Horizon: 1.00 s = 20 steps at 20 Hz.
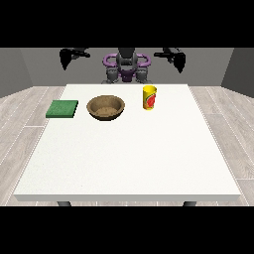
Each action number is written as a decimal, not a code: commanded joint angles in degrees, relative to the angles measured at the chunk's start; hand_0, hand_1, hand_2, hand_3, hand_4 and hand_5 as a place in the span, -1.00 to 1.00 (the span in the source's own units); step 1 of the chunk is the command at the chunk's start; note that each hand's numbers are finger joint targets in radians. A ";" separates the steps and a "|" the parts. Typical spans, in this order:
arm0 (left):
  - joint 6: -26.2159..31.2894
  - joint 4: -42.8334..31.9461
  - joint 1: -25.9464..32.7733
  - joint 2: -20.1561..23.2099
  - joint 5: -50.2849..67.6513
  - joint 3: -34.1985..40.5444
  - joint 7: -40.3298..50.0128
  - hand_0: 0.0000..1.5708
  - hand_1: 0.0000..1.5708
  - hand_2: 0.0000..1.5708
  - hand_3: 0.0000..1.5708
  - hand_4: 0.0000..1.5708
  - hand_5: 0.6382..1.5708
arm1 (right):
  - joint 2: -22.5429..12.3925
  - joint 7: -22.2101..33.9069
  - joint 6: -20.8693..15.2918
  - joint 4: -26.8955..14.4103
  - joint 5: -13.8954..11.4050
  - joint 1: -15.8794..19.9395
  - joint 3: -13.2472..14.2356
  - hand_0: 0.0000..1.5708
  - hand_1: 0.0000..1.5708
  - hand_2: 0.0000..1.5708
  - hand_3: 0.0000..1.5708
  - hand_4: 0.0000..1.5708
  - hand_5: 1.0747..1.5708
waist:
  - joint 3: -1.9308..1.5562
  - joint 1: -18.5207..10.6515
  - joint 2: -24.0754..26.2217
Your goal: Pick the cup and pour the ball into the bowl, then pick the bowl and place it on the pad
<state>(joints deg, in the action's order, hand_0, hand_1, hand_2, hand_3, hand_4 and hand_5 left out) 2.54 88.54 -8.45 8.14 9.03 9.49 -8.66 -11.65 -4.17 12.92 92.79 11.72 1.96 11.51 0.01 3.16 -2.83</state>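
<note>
1. Grey walls and pale plank flooring surround the white table [129, 149].
2. Both hands hang raised beside the robot's shoulders, off the table: the hand at the view's left [65, 57] and the hand at the view's right [178, 60]. Neither holds anything; whether their fingers are straight or curled, I cannot tell.
3. Below and inward of the hand at the view's right stands the yellow cup [150, 97], upright; the ball inside is not visible.
4. Below the other hand lie the wooden bowl [105, 107] and, further outward, the green pad [62, 109], apart from each other.
5. Nothing appears done: picking, pouring and placing all remain.

no text can be read; the yellow cup [150, 96] bears only a red mark.
</note>
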 commanded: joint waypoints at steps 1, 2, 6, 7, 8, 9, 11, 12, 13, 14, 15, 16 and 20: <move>-2.27 -5.36 -2.97 -1.85 -3.55 -0.32 -8.26 -1.00 -1.00 -1.00 -1.00 -1.00 0.90 | -0.29 -6.41 1.99 -4.42 0.02 1.50 1.58 -1.00 -1.00 -1.00 -1.00 -1.00 1.00 | -0.01 1.19 -4.52; -1.90 -8.00 -2.21 -3.48 -4.02 -2.19 -8.61 -1.00 -1.00 -1.00 -1.00 -1.00 0.90 | -0.75 -0.76 -0.59 -2.73 -0.13 4.63 1.37 -1.00 -1.00 -1.00 -1.00 -1.00 1.00 | 0.01 0.33 -3.49; -3.66 -16.51 -3.94 -5.04 -5.18 -0.69 -17.04 -1.00 -1.00 -1.00 -1.00 -1.00 0.89 | -2.32 -4.21 2.91 -4.12 0.95 4.26 2.54 -1.00 -1.00 -1.00 -1.00 -1.00 1.00 | 0.01 2.39 -5.78; -3.38 -20.58 -4.29 -4.34 -5.32 0.90 -21.33 -1.00 -1.00 -1.00 -1.00 -1.00 0.89 | 0.37 -2.99 1.31 0.42 -2.03 1.90 -1.67 -1.00 -1.00 -1.00 -1.00 -1.00 1.00 | 0.04 4.35 -6.10; -4.39 -19.41 -3.61 -6.54 -6.85 -1.83 -21.89 -1.00 -1.00 -1.00 -1.00 -1.00 0.89 | -1.28 -8.84 2.97 -5.60 -1.76 3.05 1.49 -1.00 -1.00 -1.00 -1.00 -1.00 1.00 | 0.00 2.29 -6.89; -4.27 -22.00 -4.22 -7.53 -7.32 -2.42 -24.61 -1.00 -1.00 -1.00 -1.00 -1.00 0.89 | -0.13 -6.70 0.75 -4.15 -2.26 4.37 0.64 -1.00 -1.00 -1.00 -1.00 -1.00 1.00 | 0.02 2.59 -7.52; -5.83 -27.09 -7.89 -6.80 -7.31 0.06 -28.70 -1.00 -1.00 -1.00 -1.00 -1.00 0.91 | -0.71 -6.83 1.33 -4.40 -0.76 6.56 1.57 -1.00 -1.00 -1.00 -1.00 -1.00 1.00 | 0.03 3.82 -10.25; -7.11 -30.28 -9.81 -6.23 -7.09 1.49 -28.20 -1.00 -1.00 -1.00 -1.00 -1.00 0.91 | -0.75 -6.11 1.67 -3.37 -1.09 6.24 0.77 -1.00 -1.00 -1.00 -1.00 -1.00 1.00 | 0.03 4.52 -9.81; -5.55 -32.53 -10.32 -5.01 -6.55 2.35 -31.35 -1.00 -1.00 -1.00 -1.00 -1.00 0.89 | -1.48 -7.15 3.40 -4.35 0.54 6.75 1.74 -1.00 -1.00 -1.00 -1.00 -1.00 1.00 | 0.03 4.45 -10.91; -6.54 -34.02 -9.79 -6.35 -7.70 0.90 -31.84 -1.00 -1.00 -1.00 -1.00 -1.00 0.89 | -3.04 -5.79 4.75 -5.82 0.27 5.57 2.08 -1.00 -1.00 -1.00 -1.00 -1.00 1.00 | 0.02 3.97 -8.81; -8.91 -33.33 -8.28 -8.02 -7.41 -1.65 -31.77 -1.00 -1.00 -1.00 -1.00 -1.00 0.89 | -3.95 -7.92 7.32 -8.31 1.74 4.95 3.19 -1.00 -1.00 -1.00 -1.00 -1.00 1.00 | 0.01 4.39 -8.60; -8.80 -35.09 -10.29 -7.70 -8.86 -0.28 -33.46 -1.00 -1.00 -1.00 -1.00 -1.00 0.88 | -1.97 -11.16 4.88 -9.83 -0.13 5.74 3.04 -1.00 -1.00 -1.00 -1.00 -1.00 1.00 | 0.00 3.69 -10.71; -7.82 -43.24 -15.84 -5.17 -6.96 2.47 -35.07 -1.00 -1.00 -1.00 -1.00 -1.00 0.89 | -2.22 -13.62 6.30 -12.81 -0.83 5.43 3.00 -1.00 -1.00 -1.00 -1.00 -1.00 1.00 | 0.01 3.88 -9.88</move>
<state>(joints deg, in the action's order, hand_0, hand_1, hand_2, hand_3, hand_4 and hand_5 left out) -4.81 51.60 -20.81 2.30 1.80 10.82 -41.44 -13.93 -14.91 17.97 83.03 11.58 7.92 14.46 0.03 6.91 -12.89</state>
